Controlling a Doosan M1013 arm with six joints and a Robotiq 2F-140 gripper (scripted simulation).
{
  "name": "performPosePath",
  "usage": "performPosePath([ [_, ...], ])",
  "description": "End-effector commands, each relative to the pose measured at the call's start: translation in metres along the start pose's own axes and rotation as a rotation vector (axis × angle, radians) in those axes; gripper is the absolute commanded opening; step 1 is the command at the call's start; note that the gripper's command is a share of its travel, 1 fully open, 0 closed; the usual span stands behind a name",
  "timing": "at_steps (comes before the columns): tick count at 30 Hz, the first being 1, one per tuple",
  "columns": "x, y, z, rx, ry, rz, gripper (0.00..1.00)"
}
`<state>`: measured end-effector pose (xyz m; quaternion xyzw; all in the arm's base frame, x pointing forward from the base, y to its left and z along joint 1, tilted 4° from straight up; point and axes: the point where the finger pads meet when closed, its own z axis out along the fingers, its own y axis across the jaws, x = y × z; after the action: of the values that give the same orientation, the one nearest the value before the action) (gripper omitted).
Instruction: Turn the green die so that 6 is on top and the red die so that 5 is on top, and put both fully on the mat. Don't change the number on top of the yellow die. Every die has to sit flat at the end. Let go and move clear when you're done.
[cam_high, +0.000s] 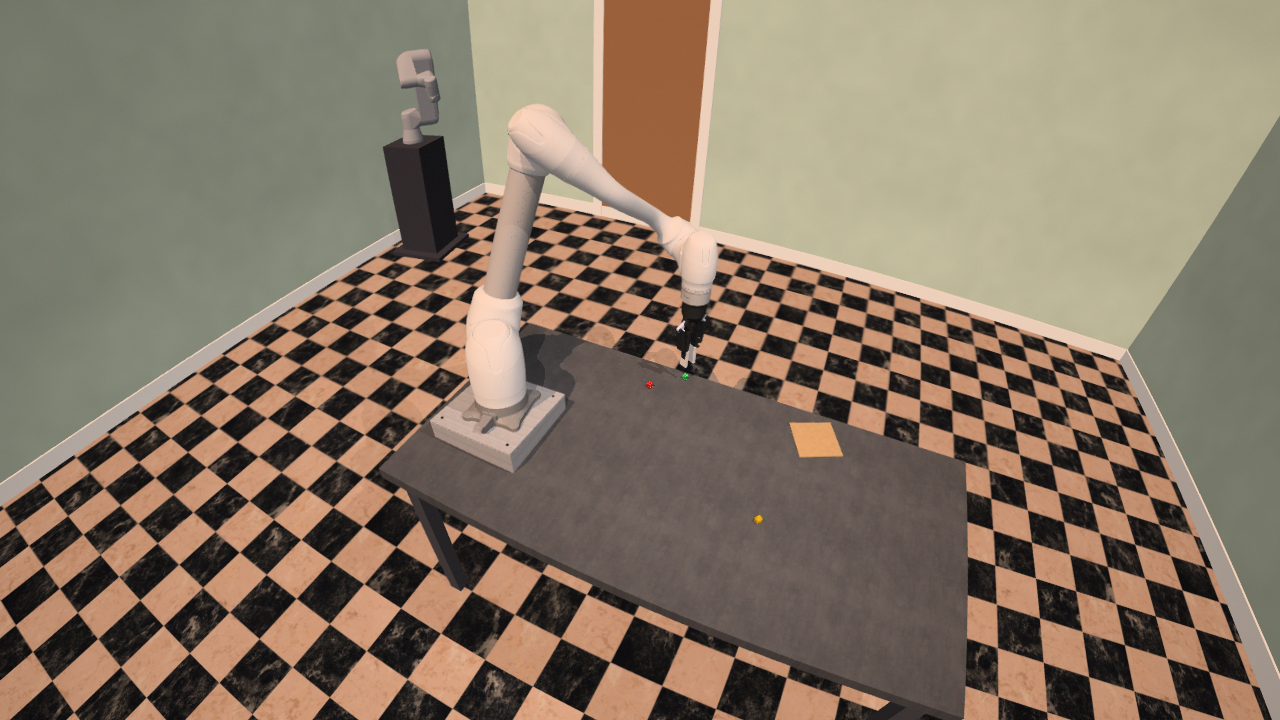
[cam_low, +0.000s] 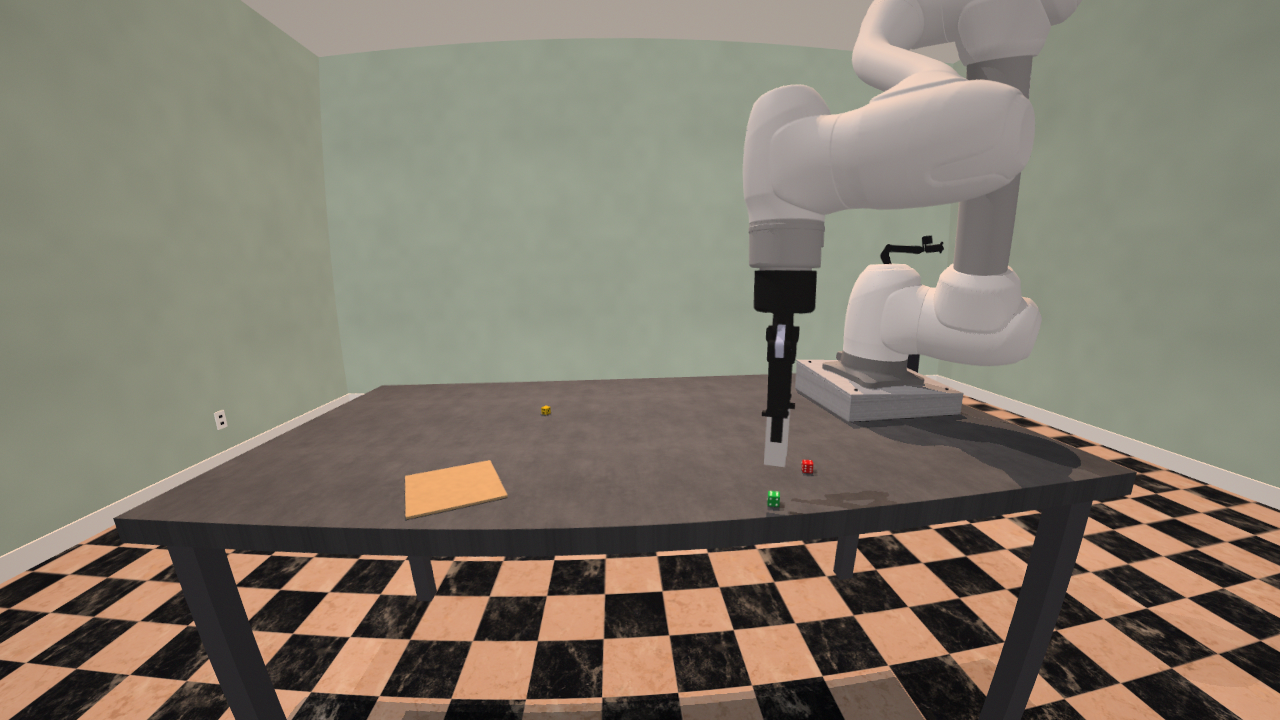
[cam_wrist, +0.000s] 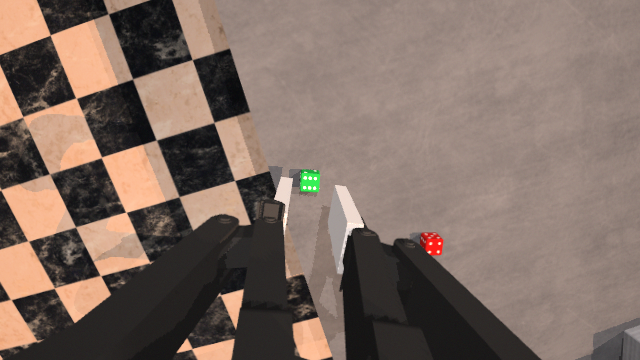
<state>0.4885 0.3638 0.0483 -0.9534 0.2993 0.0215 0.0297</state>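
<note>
The green die (cam_high: 684, 376) lies on the dark table close to its edge, also in the exterior view (cam_low: 773, 498). In the wrist view (cam_wrist: 310, 180) the face turned to the camera shows six pips. The red die (cam_high: 649, 385) (cam_low: 807, 466) (cam_wrist: 431, 243) lies a short way from it toward the robot base; its top number is too small to read. My gripper (cam_high: 686, 362) (cam_low: 776, 452) points straight down and hovers above the table just short of the green die. Its fingers stand narrow with a small gap and hold nothing. The orange mat (cam_high: 815, 439) (cam_low: 453, 487) lies far off.
The yellow die (cam_high: 758, 518) (cam_low: 545, 410) sits alone on the table beyond the mat. The table edge runs right beside the green die, with checkered floor below. The robot base (cam_high: 498, 425) stands on the table corner.
</note>
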Motion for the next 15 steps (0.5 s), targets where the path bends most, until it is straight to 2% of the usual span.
performPosePath([
  [1,-0.001,0.0,0.008,0.002,-0.005,0.001,0.27],
  [15,-0.001,0.001,0.027,0.002,-0.005,0.001,0.27],
])
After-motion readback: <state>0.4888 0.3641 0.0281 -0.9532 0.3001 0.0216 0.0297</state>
